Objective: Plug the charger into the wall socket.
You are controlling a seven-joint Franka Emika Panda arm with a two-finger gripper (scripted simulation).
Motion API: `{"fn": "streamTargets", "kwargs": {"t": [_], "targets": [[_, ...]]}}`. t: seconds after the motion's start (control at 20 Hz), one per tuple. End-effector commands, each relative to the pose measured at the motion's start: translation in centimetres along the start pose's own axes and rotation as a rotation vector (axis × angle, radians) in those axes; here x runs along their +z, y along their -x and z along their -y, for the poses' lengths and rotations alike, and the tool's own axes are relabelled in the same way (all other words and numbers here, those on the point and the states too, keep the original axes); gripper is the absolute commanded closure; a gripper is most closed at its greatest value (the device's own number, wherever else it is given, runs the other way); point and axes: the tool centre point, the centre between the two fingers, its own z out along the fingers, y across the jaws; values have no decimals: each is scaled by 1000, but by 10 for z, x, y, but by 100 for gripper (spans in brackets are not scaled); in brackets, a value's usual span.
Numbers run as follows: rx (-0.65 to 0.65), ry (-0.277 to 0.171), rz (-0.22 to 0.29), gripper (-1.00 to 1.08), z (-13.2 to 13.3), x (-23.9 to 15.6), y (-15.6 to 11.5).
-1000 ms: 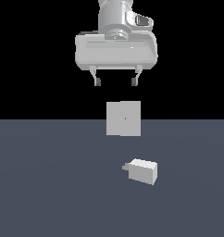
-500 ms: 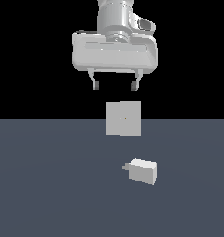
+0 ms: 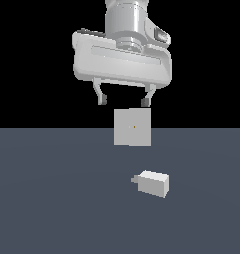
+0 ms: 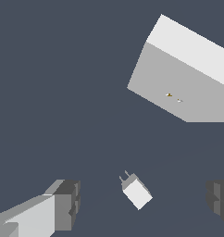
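The charger is a small off-white block lying on the dark grey floor, its grey prong stub pointing to the exterior view's left. It also shows in the wrist view, between the fingers. The wall socket is an upright light-grey square plate with a yellowish dot at its centre, standing behind the charger; it also shows in the wrist view. My gripper hangs open and empty high above both, its fingertips level with the socket's top edge.
The dark grey floor spreads flat around both objects. Nothing else stands on it. The background above is black.
The gripper has tilted and shifted a little downward. The charger and the socket have not moved.
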Motion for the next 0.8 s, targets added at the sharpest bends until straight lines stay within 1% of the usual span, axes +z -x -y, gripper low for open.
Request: {"fn": "streamTargets", "kwargs": {"t": [0.0, 0.75], "targets": [[-59, -3, -4, -92, 1, 7, 7], [-389, -19, -25, -92, -4, 47, 45]]}}
